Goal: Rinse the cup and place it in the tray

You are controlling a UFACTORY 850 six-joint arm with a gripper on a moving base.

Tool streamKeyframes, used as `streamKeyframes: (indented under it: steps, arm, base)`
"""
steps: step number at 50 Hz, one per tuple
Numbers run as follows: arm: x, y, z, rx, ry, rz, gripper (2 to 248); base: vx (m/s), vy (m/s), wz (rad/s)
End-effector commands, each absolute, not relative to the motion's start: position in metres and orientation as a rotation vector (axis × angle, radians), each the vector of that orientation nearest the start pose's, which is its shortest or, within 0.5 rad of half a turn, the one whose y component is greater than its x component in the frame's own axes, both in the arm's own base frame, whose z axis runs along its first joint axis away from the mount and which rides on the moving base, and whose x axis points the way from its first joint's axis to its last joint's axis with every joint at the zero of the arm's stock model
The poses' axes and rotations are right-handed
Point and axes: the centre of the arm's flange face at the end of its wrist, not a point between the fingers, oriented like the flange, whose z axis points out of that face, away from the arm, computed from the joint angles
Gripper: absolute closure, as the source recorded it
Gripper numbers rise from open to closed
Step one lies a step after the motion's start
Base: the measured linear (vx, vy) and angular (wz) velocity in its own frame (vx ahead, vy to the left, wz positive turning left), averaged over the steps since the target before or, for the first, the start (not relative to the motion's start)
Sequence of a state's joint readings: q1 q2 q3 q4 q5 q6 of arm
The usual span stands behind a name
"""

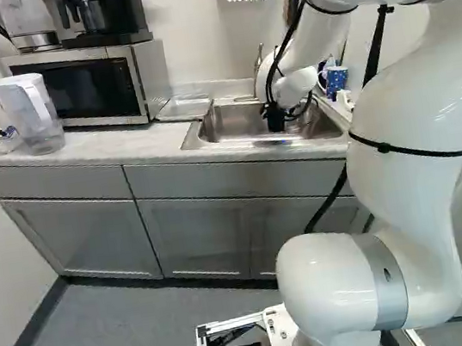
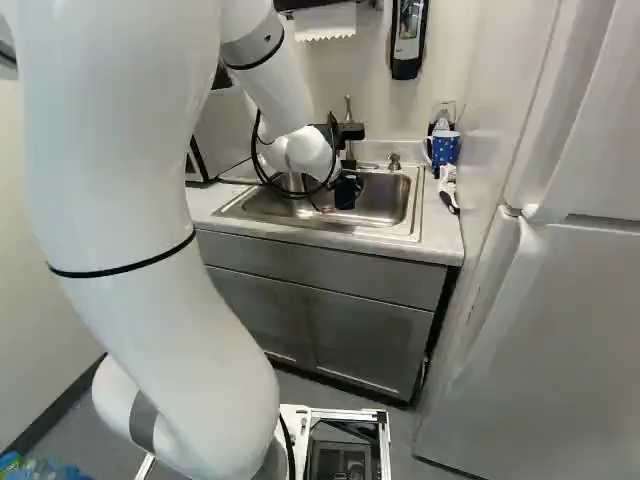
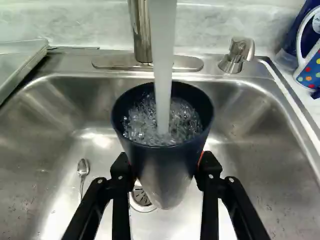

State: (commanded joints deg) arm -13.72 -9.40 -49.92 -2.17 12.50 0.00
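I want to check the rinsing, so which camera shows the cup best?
The wrist view: it looks into the cup, with water pouring in and the hand gripping its sides. Both base views show only a small dark shape at the sink; I can't tell cup from hand.

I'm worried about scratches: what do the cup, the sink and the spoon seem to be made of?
The cup: coated metal or plastic; its smooth, dark, softly shining wall leaves that open.
The sink: brushed metal, probably stainless steel, from its grey surface and blurred highlights.
The spoon: apparently polished metal, from the bright glint on its bowl.
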Motion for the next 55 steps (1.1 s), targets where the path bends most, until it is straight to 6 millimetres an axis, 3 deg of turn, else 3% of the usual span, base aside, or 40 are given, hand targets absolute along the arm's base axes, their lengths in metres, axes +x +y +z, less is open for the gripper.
streamKeyframes:
  steps: [18,38,55]
  arm:
    - [0.511,-0.120,0.468,-2.903,0.277,-1.443,125]
    - [0.509,-0.089,0.469,-2.886,0.194,-1.434,125]
    - [0.501,-0.062,0.486,-2.848,0.118,-1.472,125]
  base:
    - [0.000,0.000,0.000]
    - [0.000,0.000,0.000]
    - [0.000,0.000,0.000]
